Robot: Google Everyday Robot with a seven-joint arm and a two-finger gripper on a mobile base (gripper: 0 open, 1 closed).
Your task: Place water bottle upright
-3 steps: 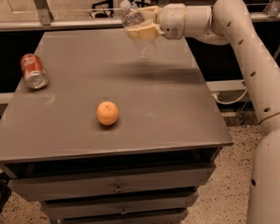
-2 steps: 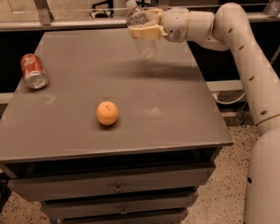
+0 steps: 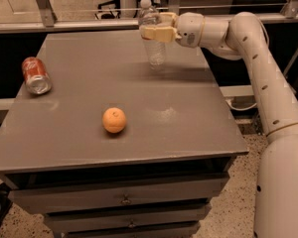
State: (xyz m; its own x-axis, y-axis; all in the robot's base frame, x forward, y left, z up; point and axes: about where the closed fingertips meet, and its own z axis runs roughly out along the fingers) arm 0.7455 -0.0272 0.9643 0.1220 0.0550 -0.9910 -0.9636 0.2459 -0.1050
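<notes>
The water bottle [image 3: 154, 43] is a small clear ribbed bottle with a white cap. It stands upright, with its base at or just above the grey table top [image 3: 89, 113], near the far right part of the table. My gripper [image 3: 157, 29] reaches in from the right and is shut on the bottle's upper body, just below the neck. The label band is hidden by the fingers.
A red soda can [image 3: 36, 75] lies on its side near the table's left edge. An orange [image 3: 114, 120] sits near the middle front. The white arm [image 3: 253, 48] arcs over the table's right edge. A rail and glass run behind the table.
The gripper has turned the bottle from tilted to upright and lowered it toward the table top at the far right.
</notes>
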